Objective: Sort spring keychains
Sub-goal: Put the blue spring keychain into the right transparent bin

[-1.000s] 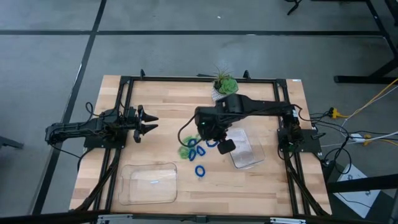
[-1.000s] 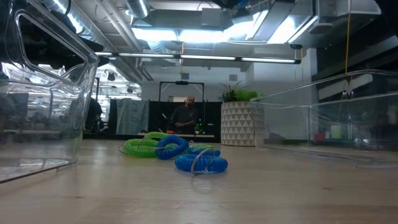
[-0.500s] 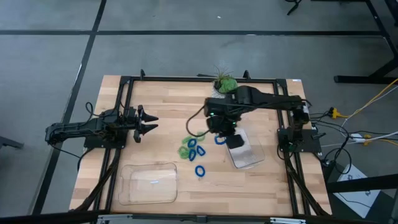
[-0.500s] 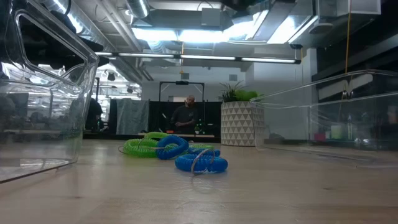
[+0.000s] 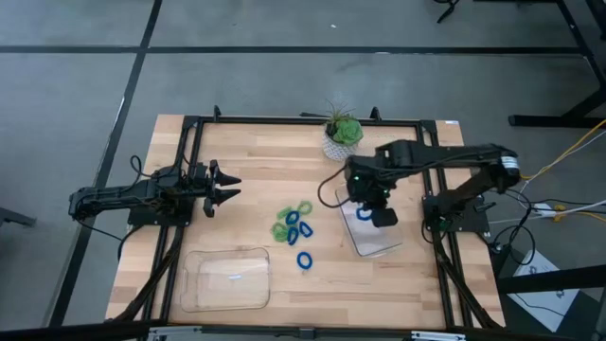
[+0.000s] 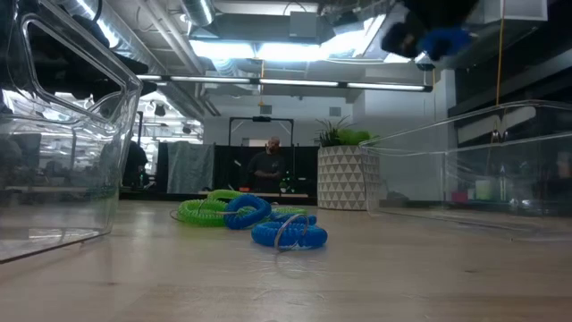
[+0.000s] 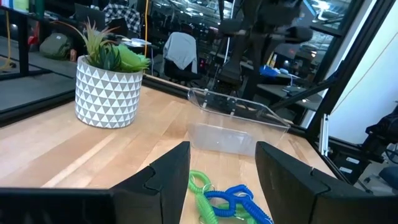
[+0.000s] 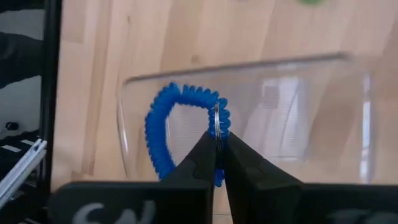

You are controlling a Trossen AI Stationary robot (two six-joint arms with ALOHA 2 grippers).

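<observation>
Right gripper (image 8: 218, 163): clamped tight on a blue keychain (image 8: 186, 132), pinching it at the metal ring with the coil hanging free below the fingers.

Where it hung: in the overhead view the right gripper (image 5: 371, 212) was over the right tray (image 5: 377, 241), the clear one beside the right arm's base, with the blue keychain (image 5: 365, 214) held above the tray floor and not resting on it.

What had just changed: a second earlier this arm was over the pile in the middle of the table; half a second earlier it was at the tray's near edge; by this moment it had swung out fully over the tray, carrying the blue loop with it.

What that meant: my reading was that the pick was done, the carry nearly over, and the drop was the step due.

Pile (image 5: 293, 225): green and blue loops lay tangled together mid-table, with one blue loop (image 5: 304, 260) a little apart, nearer the front.

Left tray (image 5: 225, 278): no keychains in it that I could make out.

Left gripper (image 5: 223, 187): parked at the left side of the table, fingers part open, holding nothing.

Plant pot (image 5: 340, 134): stood at the back edge, clear of the work.
</observation>
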